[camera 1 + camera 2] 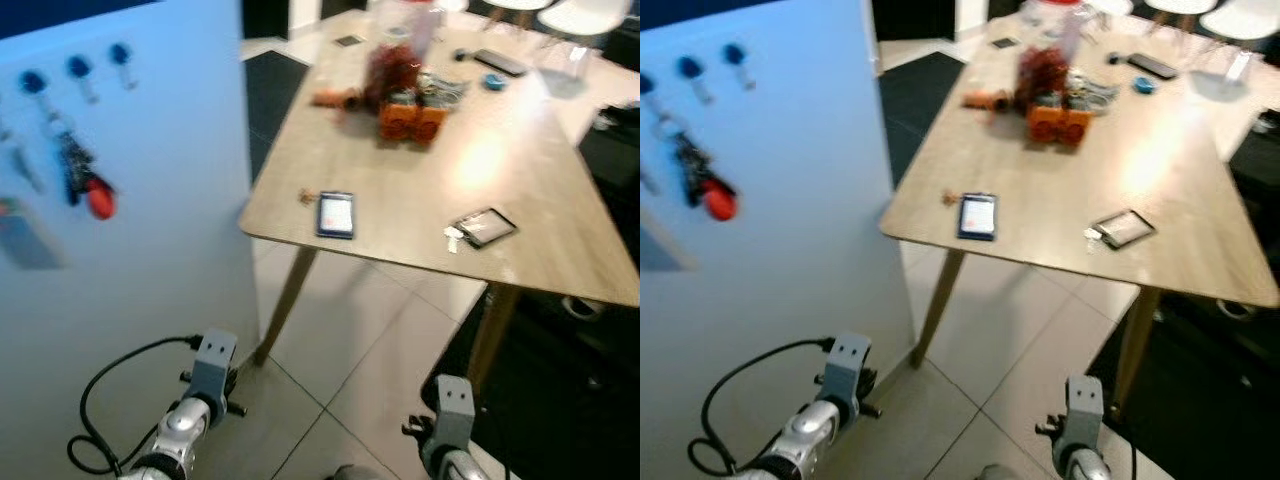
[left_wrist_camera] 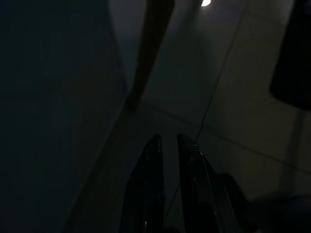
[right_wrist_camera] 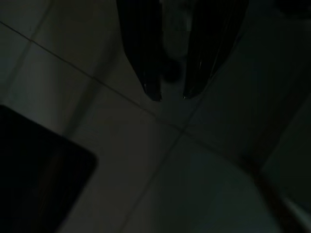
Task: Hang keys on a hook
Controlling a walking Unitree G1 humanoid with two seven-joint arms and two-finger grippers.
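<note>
Down low, both arms hang above a tiled floor (image 1: 350,350). In the dim left wrist view, the left gripper (image 2: 167,138) has its jaws nearly closed, a thin gap between the two black fingers, holding nothing. In the dim right wrist view, the right gripper (image 3: 170,97) has its jaws parted a little wider, also empty, pointing at pale tiles beside a dark mat (image 3: 39,170).

In the head views, the two silver wrists sit at the bottom of the frame, the left one trailing a looped black cable (image 1: 110,390).

At the left of the frame stands a pale blue panel (image 1: 160,200). Near its upper left are three blue hooks (image 1: 78,68) in a row. A bunch of keys (image 1: 78,175) with a red fob hangs below the leftmost hook; blur hides exactly how it is attached.

Across the upper right of the frame runs a wooden worktop (image 1: 520,180) on angled legs. Near its front edge lie a blue-framed card holder with a white card and, well to the right, a dark-framed tilted card holder. Farther back, at the top centre, sits an orange container (image 1: 410,120) among blurred clutter.
</note>
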